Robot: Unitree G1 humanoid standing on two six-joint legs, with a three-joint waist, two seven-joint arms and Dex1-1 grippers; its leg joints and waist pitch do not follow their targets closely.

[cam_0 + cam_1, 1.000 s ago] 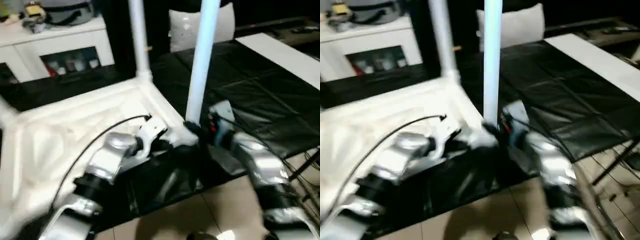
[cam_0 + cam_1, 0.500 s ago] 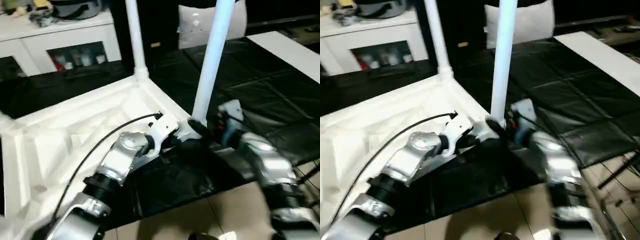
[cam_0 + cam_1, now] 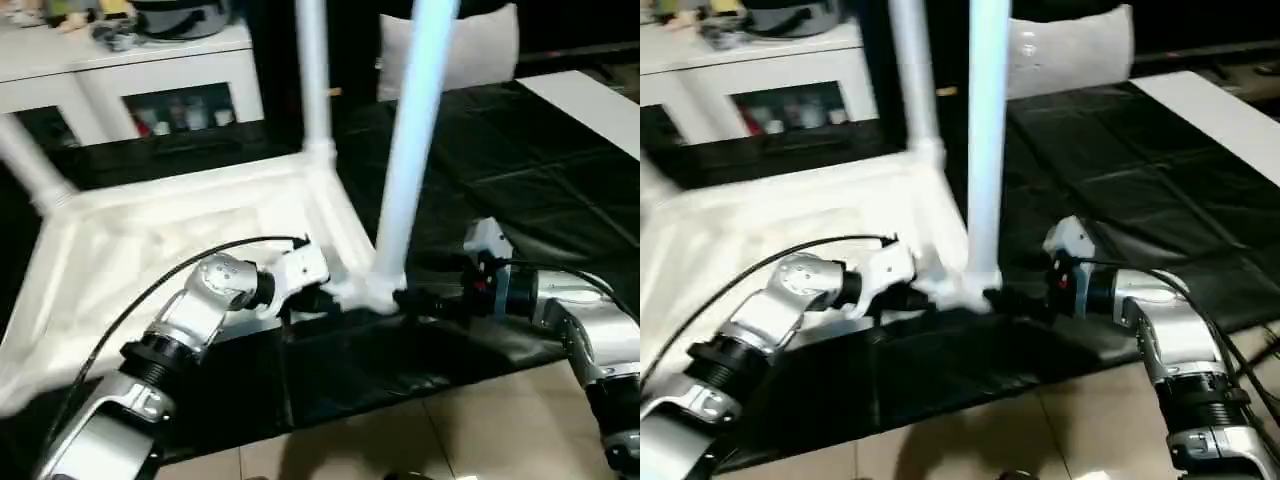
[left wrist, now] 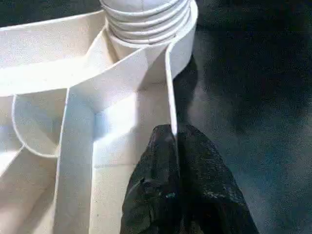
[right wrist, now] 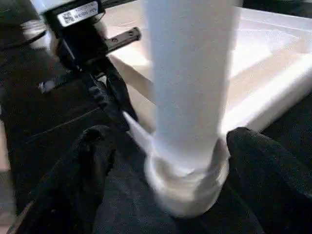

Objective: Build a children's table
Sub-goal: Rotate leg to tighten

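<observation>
My left gripper [image 4: 173,146] pinches the upturned children's table [image 3: 150,240] rim by the near corner socket — hold firm. My right gripper [image 5: 165,146] straddles the upright leg [image 3: 405,170], fingers spread — keep leg vertical, don't knock it.

Silver forearms with black ribbed cuffs end in white wrist housings and black grippers; a black cable [image 3: 150,290] loops over the left forearm [image 3: 200,310].
</observation>
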